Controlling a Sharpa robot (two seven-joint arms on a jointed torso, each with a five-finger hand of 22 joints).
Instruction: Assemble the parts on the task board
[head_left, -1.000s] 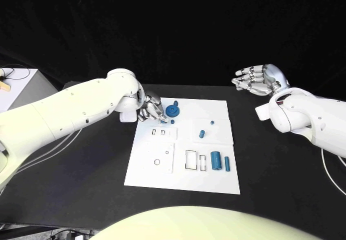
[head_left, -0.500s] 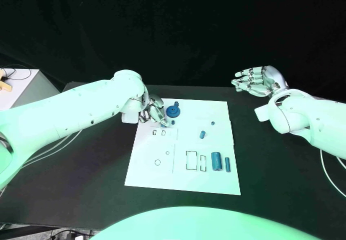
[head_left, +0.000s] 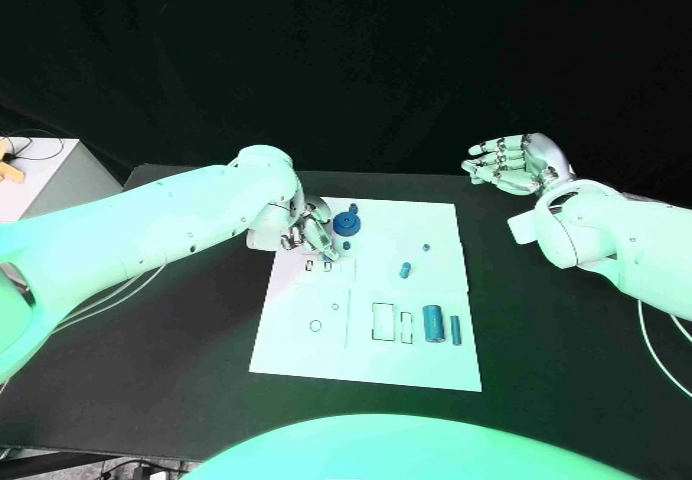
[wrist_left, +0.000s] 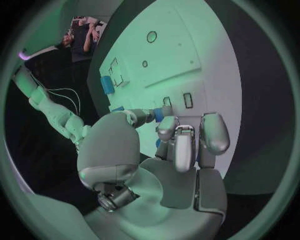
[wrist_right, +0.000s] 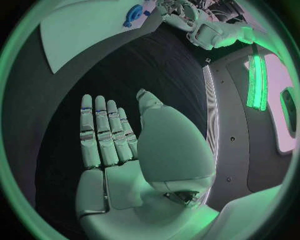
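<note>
Your left hand (head_left: 307, 232) pinched a small blue part (wrist_left: 159, 114) over the task board's (head_left: 433, 214) far-left corner; your right hand (head_left: 512, 160) hovered part open, empty, far right.

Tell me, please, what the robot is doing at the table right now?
It is assembling small blue parts on the white task board. The left hand is down at the board's far left corner, fingers curled beside a round blue part; whether it grips anything cannot be told. The right hand is raised off to the side, open, holding nothing. Two blue cylinders and a smaller blue piece lie on the board untouched.
</note>
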